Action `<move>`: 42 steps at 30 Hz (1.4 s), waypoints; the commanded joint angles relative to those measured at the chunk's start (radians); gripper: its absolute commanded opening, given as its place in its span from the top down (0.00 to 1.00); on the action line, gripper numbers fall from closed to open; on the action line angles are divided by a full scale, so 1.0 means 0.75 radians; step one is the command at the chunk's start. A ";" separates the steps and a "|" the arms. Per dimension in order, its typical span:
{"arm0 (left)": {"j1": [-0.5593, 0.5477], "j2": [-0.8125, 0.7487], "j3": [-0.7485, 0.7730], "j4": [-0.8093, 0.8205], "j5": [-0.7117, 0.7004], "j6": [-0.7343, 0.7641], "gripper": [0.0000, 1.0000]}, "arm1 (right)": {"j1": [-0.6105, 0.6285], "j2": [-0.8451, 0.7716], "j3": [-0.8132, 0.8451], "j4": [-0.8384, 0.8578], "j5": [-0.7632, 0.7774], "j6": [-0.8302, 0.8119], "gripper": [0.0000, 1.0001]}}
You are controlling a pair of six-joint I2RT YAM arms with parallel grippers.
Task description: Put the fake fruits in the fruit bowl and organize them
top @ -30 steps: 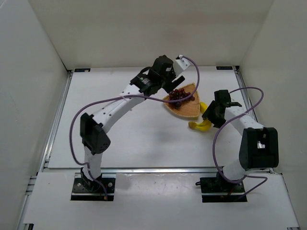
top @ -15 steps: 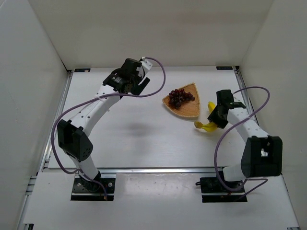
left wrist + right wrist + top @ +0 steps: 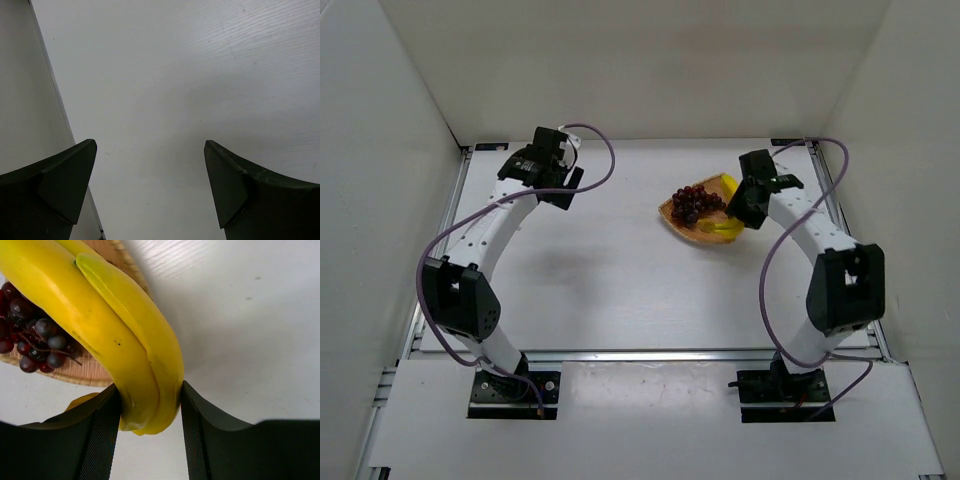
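Pose: right arm bent, reaching to upper centre-right of top view. right gripper (image 3: 748,208) clamped on banana bunch (image 3: 125,340), held over right edge of wicker bowl (image 3: 672,214), beside grapes (image 3: 694,203). left arm arched toward upper left; left gripper (image 3: 150,165) spread wide, empty, above white table (image 3: 200,75).

The top external camera looks down from above and behind the arm bases on the whole table (image 3: 610,280). The left wrist camera faces the tabletop close up, past the left gripper (image 3: 150,145). The right wrist camera sits very near the bananas (image 3: 110,335), grapes (image 3: 35,335) and wicker bowl (image 3: 85,371), which the top view also shows.
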 commanded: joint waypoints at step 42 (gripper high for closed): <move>0.849 -0.722 -0.594 -0.089 0.454 -0.049 0.00 | -0.753 -0.937 -0.530 -0.137 -0.373 -0.184 0.00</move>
